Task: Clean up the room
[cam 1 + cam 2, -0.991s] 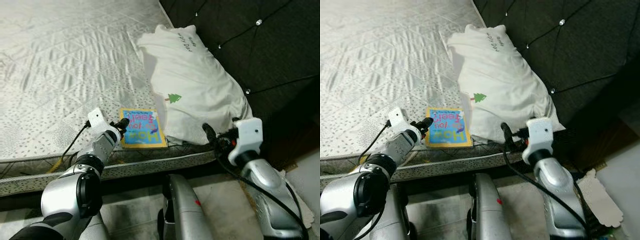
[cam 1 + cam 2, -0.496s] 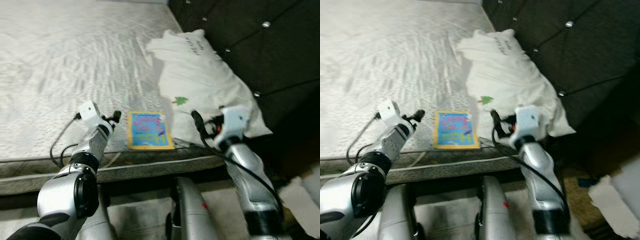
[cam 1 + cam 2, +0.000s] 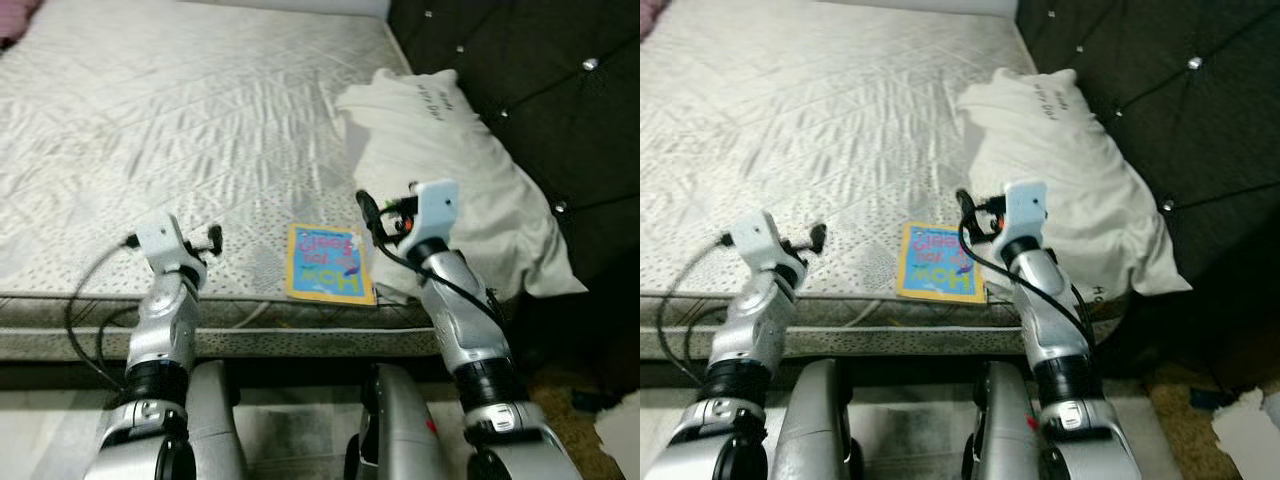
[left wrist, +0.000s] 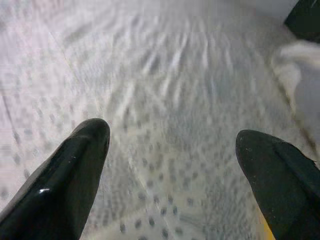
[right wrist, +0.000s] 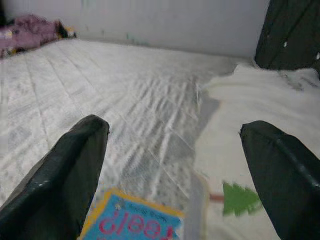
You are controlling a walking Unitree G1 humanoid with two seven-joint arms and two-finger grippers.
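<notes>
Along the near edge of a bare quilted mattress [image 3: 180,110], a small book [image 3: 327,263] with a yellow border and blue cover is laid flat, just beside a white pillow [image 3: 470,170] printed with a little green tree. The pillow is lying flat beside a dark tufted headboard [image 3: 540,60] on the robot's right. A pinkish heap of cloth [image 5: 30,27] is seen at the far corner of the bed, below a pale wall [image 5: 165,22]. The left claw [image 4: 172,150] is held over the mattress edge, well left of the book, its fingers spread and empty. The right claw [image 5: 175,155] is raised above the book and pillow edge, likewise spread, with nothing pinched.
</notes>
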